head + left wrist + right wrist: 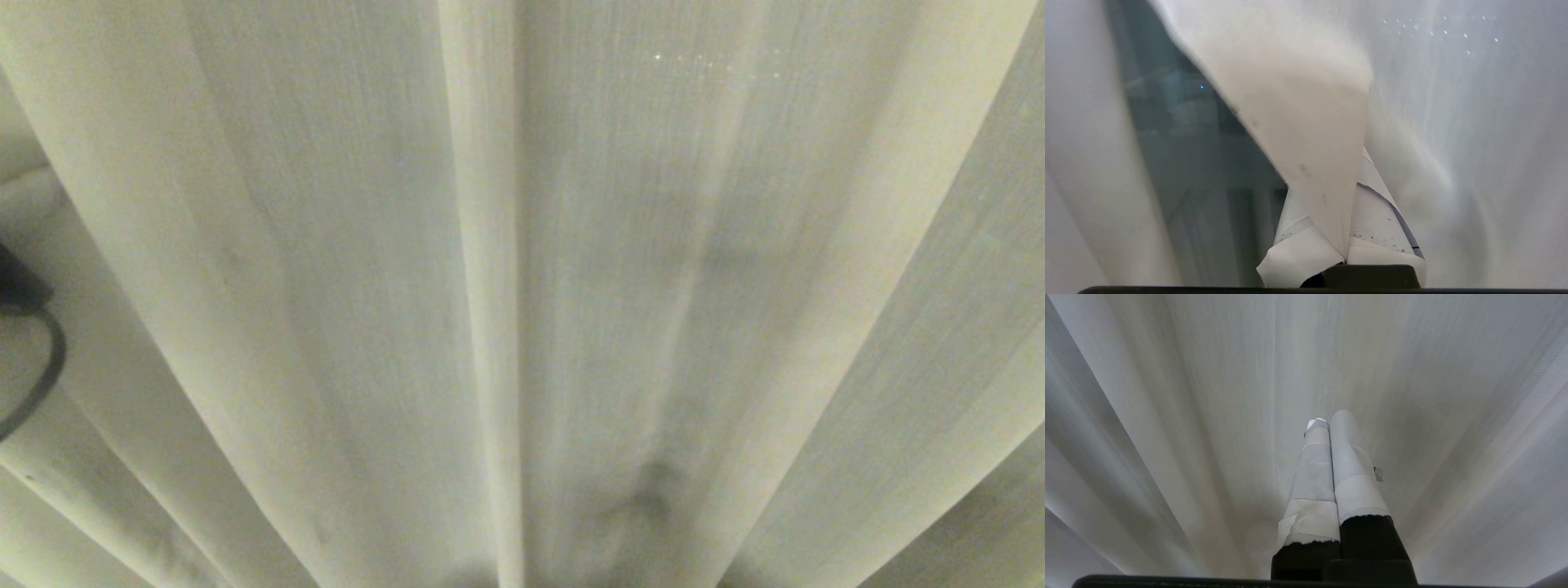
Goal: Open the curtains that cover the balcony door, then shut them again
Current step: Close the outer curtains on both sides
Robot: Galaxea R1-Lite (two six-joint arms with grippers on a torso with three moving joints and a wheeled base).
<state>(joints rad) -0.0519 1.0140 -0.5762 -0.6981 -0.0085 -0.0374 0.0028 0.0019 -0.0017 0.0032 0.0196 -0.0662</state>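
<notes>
The cream pleated curtains fill the head view, and neither gripper shows there. In the left wrist view my left gripper is shut on a fold of the curtain's edge. The cloth is pinched between its white-taped fingers and hides their tips. Beside that fold a gap shows the balcony door's glass, dim and reflective. In the right wrist view my right gripper is shut with nothing in it. Its taped fingers point at the curtain close in front.
A dark piece of my left arm with a looped cable shows at the left edge of the head view. More curtain cloth hangs on the other side of the left gripper.
</notes>
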